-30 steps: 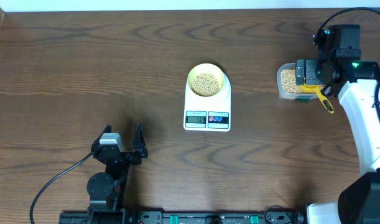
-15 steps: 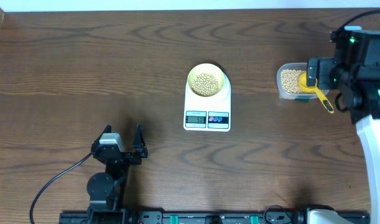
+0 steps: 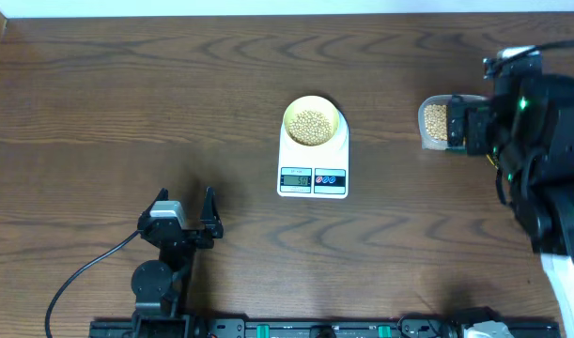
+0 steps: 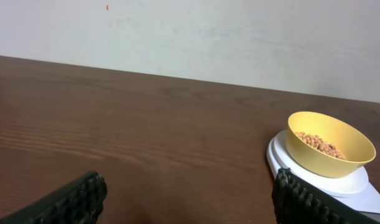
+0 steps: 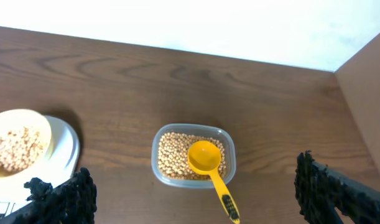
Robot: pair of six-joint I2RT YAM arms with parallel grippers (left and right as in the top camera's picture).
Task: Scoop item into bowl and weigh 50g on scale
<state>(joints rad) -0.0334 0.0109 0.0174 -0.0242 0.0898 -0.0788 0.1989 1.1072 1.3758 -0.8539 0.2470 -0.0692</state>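
The pale yellow bowl [image 3: 312,122] holds tan beans [image 3: 312,125] and stands on the white scale [image 3: 313,171]. It also shows in the left wrist view [image 4: 329,145] and the right wrist view [image 5: 15,149]. The scale's display is lit; its digits are too small to read. A clear tub [image 5: 194,155] of beans holds the yellow scoop [image 5: 209,168], its empty cup on the beans and its handle over the rim. My right gripper [image 5: 196,193] is open and empty, high above the tub. My left gripper [image 3: 185,214] is open and empty at the front left.
The right arm [image 3: 540,150] covers most of the tub in the overhead view; only the tub's left part [image 3: 434,122] shows. A cable [image 3: 80,272] runs from the left arm's wrist. A white wall [image 4: 190,37] lies beyond the table's far edge.
My right gripper let go of the scoop, which now rests in the tub, and the arm rose. The left arm has not moved.
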